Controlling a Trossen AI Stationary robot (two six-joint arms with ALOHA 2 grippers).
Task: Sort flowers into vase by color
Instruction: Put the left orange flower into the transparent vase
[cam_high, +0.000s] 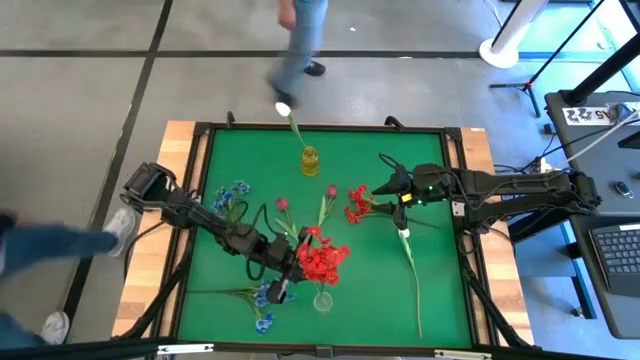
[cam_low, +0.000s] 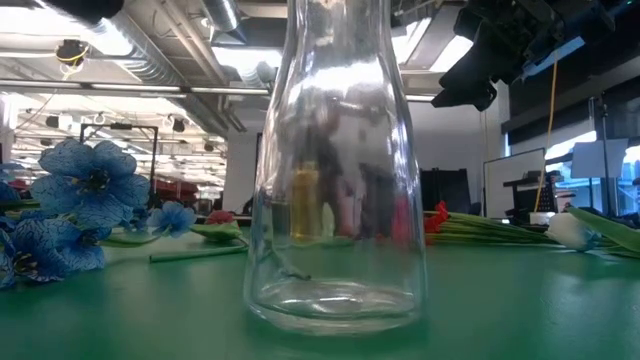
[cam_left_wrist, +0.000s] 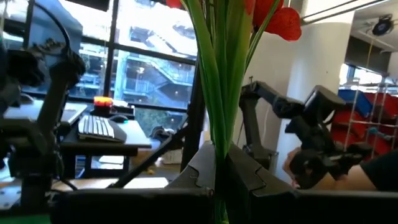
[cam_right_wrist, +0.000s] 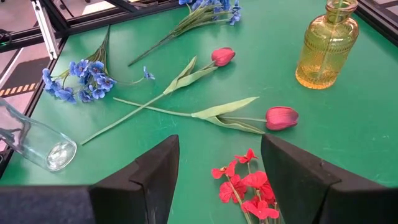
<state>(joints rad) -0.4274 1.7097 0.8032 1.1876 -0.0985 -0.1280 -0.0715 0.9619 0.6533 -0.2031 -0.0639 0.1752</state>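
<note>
the clear glass vase (cam_low: 335, 200) fills the low view, standing upright and empty at the near edge of the green tabletop (cam_high: 440, 290). just beside and above it, the left end effector (cam_high: 290, 270) is clamped on the red-cluster flower bunch (cam_high: 322, 260), stems upright between its fingers in its wrist view, so the next move looks like a short lowering into the neck. the right end effector (cam_right_wrist: 217, 180) hangs wide over a loose red cluster (cam_right_wrist: 245, 190); its wrist view shows the yellow glass bottle (cam_right_wrist: 328, 45) beyond two red tulip buds (cam_right_wrist: 281, 117).
</note>
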